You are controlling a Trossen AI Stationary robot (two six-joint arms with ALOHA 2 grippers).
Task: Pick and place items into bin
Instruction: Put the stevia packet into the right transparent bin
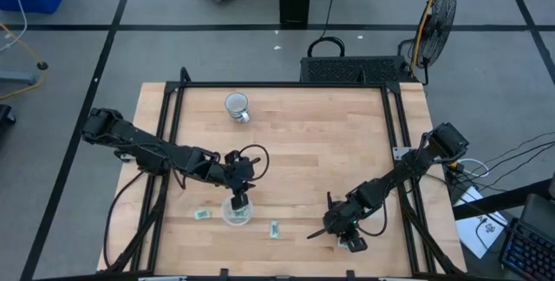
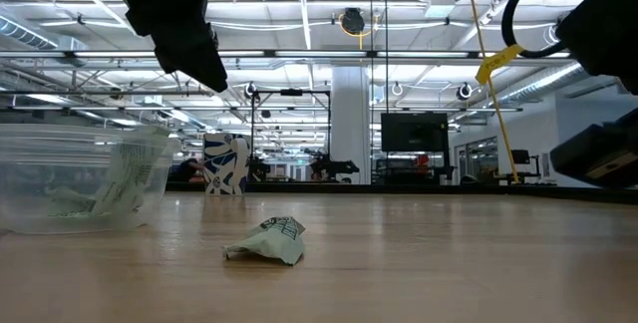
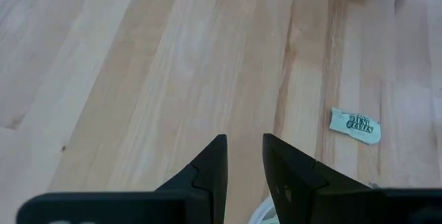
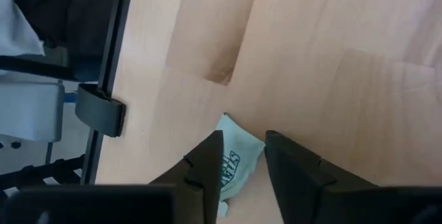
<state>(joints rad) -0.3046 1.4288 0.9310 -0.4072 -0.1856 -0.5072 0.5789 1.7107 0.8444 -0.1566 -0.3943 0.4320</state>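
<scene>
Right gripper [image 4: 243,156] is seen low over the light wooden tabletop [image 1: 303,155], near its front right corner by the black frame rail [image 4: 110,65]. A small pale-green wrapped piece with dark print [image 4: 233,165] lies on the wood between the dark fingers; a narrow gap is left, and whether it is actually pinched cannot be told.

Left gripper [image 3: 243,160] is held above the clear round plastic cup [image 1: 237,211] at front centre, fingers slightly apart, nothing seen between them. In the low view a few pale-green wrapped pieces [image 2: 120,188] are seen inside the cup.

Two more small wrapped pieces are left on the tabletop: one just left of the cup [image 1: 201,215], one to its right [image 1: 274,229].

A white-and-grey mug [image 1: 237,107] stands well back, apart from everything.
</scene>
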